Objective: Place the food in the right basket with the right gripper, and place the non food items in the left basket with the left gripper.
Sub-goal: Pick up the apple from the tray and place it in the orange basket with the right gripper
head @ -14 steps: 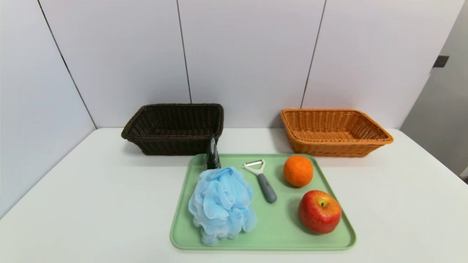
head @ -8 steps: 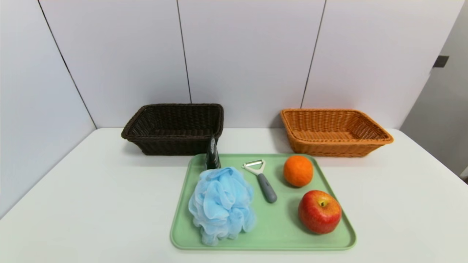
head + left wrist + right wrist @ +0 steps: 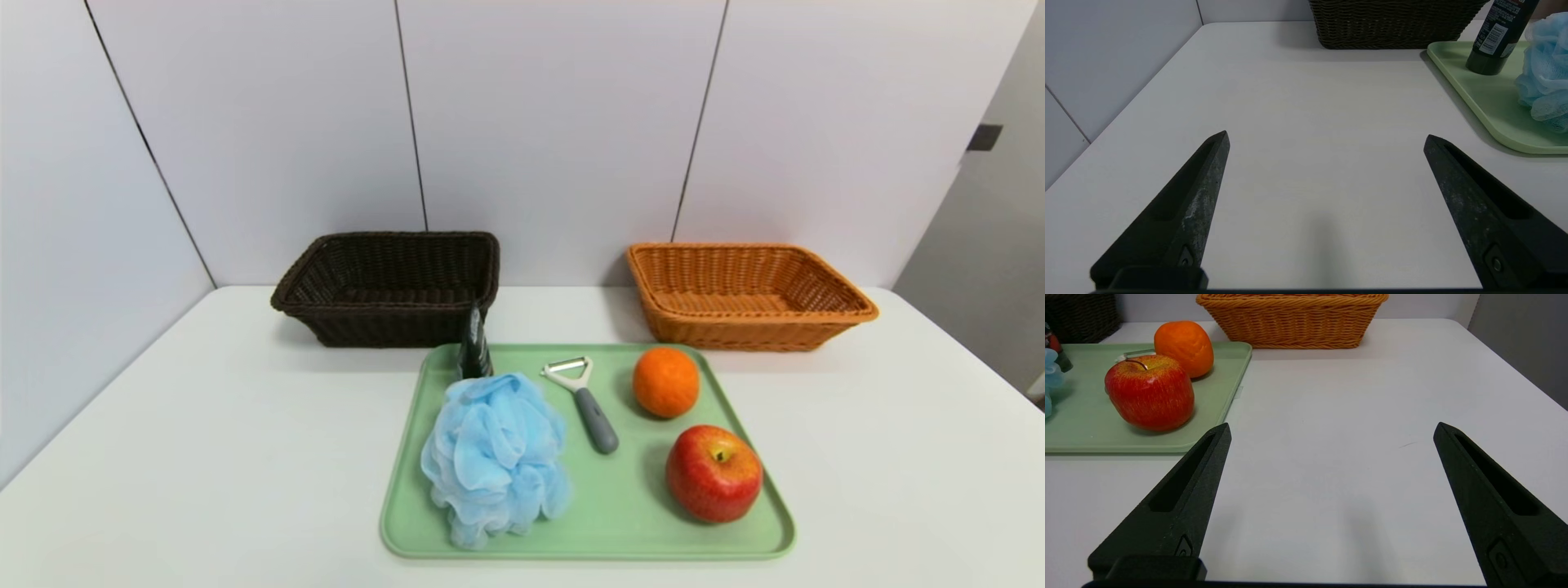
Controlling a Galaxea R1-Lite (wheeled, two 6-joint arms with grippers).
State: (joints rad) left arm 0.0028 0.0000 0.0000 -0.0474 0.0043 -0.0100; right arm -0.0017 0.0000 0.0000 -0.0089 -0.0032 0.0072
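Five items lay on the green tray (image 3: 653,531): blue mesh pouf (image 3: 496,457) front left, black tube (image 3: 474,347) upright behind it, Y-shaped peeler (image 3: 594,416) mid-tray, orange (image 3: 666,382) back right, red apple (image 3: 714,474) front right. Dark brown wicker basket (image 3: 392,327) stood behind left, orange-tan wicker basket (image 3: 747,331) behind right — both empty. Left gripper (image 3: 1327,132) and right gripper (image 3: 1334,423) — each wide open, nothing held — hung above white tabletop (image 3: 245,457), either side of the tray.

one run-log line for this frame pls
left gripper: open, empty | right gripper: open, empty | apple, orange: on tray
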